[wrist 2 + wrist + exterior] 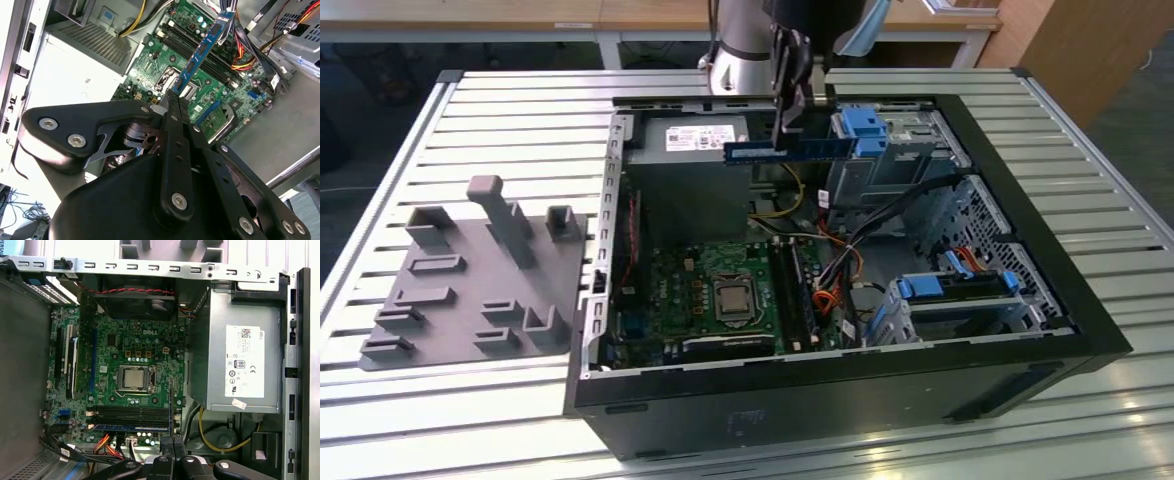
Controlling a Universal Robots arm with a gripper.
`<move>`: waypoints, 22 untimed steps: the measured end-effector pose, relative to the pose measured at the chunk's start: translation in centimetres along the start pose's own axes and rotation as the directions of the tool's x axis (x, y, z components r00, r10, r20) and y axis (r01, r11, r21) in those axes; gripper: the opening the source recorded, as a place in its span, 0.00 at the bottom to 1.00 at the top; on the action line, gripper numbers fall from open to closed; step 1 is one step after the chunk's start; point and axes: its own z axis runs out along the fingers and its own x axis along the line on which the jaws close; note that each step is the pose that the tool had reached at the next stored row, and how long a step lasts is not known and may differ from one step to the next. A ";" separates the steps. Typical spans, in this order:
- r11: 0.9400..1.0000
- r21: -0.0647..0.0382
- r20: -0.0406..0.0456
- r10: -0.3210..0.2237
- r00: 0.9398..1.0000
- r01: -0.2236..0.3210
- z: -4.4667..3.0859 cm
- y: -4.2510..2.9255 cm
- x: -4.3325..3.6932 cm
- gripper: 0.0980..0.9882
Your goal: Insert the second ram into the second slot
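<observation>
Progress, by my judgement, is about halfway: the second ram (779,150) is lifted but not seated, so the insertion itself is left.

In the exterior view my gripper (789,125) pinches the stick near its middle. It holds it level, well above the open case (854,385), toward the case's far edge and in front of the power supply (687,185).

In the second wrist view my fingers (175,120) are clamped on the stick. It runs out from between them over the motherboard (150,65) without touching it.

In the first wrist view the memory slots (132,414) lie along the board's edge nearest my fingertips. One blue stick (131,426) sits in a slot there, and the slots beside it look bare.
</observation>
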 end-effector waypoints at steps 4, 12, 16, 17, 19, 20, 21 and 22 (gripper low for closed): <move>1.000 0.000 0.000 0.000 1.000 0.000 -0.01 0.00 0.10 0.02; 1.000 0.000 0.000 0.000 1.000 0.000 -0.01 0.01 0.30 0.02; 1.000 0.000 0.000 0.000 1.000 0.000 0.00 0.01 0.46 0.02; 1.000 0.000 0.000 0.000 1.000 0.000 0.00 0.01 0.52 0.02; 1.000 0.000 0.000 0.000 1.000 0.000 0.00 0.02 0.59 0.02; 1.000 0.000 0.000 0.000 1.000 0.000 0.01 0.02 0.62 0.02; 1.000 0.000 0.000 0.000 1.000 0.000 0.01 0.02 0.65 0.02; 1.000 0.000 0.000 0.000 1.000 0.000 0.00 0.02 0.68 0.02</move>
